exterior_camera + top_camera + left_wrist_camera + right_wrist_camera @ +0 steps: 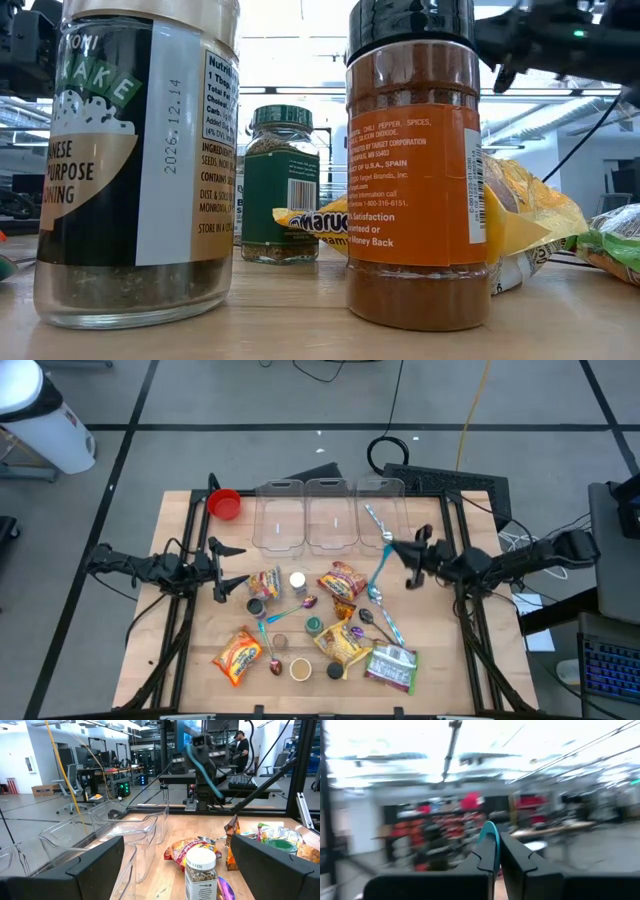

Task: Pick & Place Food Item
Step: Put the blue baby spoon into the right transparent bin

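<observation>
Three clear bins (327, 515) sit at the bench's (180, 630) far edge. Just right of them, we see the right end effector (395, 552) clamped on a blue spoon (378, 572), its bowl hanging beside the bins' right end. Left of the bins, the left end effector (228, 568) hovers with fingers spread, near a white-capped jar (297, 582).

This is a robotics lab or engineering workshop. The wooden table (200, 660) sits in a dark metal frame on a grey concrete floor (250, 400) with loose cables (392, 452). Beyond it stand desks with monitors (95, 757), office chairs (70, 775), and a person (242, 745) at a far workstation; red shapes farther off are perhaps shelving, too blurred to tell.
</observation>
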Controlling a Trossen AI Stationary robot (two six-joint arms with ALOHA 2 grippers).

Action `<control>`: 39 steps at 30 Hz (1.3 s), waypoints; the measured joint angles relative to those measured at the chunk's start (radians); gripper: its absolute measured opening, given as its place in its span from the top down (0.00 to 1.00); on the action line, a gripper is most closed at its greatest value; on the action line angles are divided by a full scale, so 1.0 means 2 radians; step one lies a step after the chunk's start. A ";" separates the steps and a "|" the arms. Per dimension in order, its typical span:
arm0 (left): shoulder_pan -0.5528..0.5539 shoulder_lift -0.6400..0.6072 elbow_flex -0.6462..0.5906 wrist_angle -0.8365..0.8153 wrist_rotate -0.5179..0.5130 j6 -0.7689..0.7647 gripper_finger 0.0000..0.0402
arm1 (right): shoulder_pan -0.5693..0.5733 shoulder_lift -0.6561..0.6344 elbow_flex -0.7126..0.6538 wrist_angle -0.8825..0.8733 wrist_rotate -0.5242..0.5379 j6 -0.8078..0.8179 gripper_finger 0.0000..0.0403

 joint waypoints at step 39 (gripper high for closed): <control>0.000 0.000 0.000 0.000 0.000 0.000 0.07 | -0.343 0.238 0.118 -0.173 -0.300 -0.037 0.99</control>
